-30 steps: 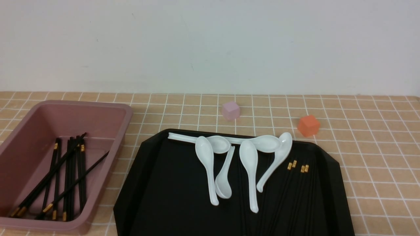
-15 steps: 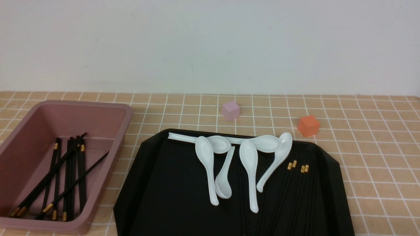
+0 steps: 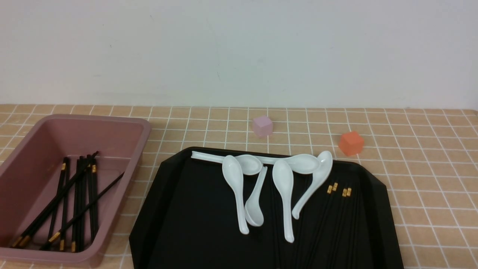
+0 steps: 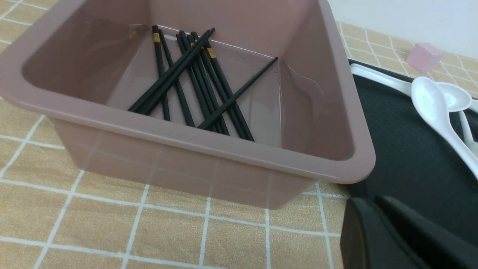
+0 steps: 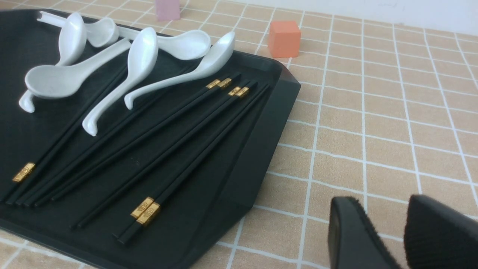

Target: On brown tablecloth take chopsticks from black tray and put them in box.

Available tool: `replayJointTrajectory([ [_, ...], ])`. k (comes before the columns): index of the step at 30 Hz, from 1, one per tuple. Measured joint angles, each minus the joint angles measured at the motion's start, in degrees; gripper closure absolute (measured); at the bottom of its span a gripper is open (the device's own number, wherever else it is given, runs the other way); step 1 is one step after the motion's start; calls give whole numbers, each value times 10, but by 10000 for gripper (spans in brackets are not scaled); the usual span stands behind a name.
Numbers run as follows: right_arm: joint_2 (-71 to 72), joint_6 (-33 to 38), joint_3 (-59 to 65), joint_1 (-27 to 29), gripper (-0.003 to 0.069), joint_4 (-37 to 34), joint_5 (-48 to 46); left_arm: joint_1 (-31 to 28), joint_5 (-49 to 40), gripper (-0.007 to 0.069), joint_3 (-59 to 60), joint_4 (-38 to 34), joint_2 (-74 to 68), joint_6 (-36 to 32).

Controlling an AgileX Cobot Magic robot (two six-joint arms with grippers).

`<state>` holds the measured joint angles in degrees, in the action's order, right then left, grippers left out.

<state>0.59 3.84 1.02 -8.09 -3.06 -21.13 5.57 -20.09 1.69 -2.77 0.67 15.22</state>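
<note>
Several black chopsticks [image 3: 346, 192] with gold bands lie on the right side of the black tray [image 3: 179, 209]; the right wrist view shows them [image 5: 238, 90] fanned out on the tray [image 5: 257, 149]. Several more chopsticks [image 3: 78, 194] lie in the mauve box [image 3: 143, 130] at the left, also seen in the left wrist view [image 4: 201, 80]. My left gripper [image 4: 369, 200] is shut and empty, above the cloth by the box's near corner [image 4: 224, 147]. My right gripper [image 5: 381, 203] is open and empty above the brown tablecloth [image 3: 429, 179], beside the tray. Neither gripper shows in the front view.
Several white soup spoons [image 3: 283, 186] lie across the far half of the tray, some resting on chopsticks [image 5: 142, 56]. A pale pink cube [image 3: 262, 126] and an orange cube [image 3: 351, 143] stand on the cloth behind the tray. A white wall rises behind the table.
</note>
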Motion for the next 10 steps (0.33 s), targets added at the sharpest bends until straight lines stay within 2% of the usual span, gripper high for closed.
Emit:
replayJointTrajectory([
  [10, 0, 0, 0, 0, 419, 1, 0, 0, 0, 585, 0, 0, 0, 0],
])
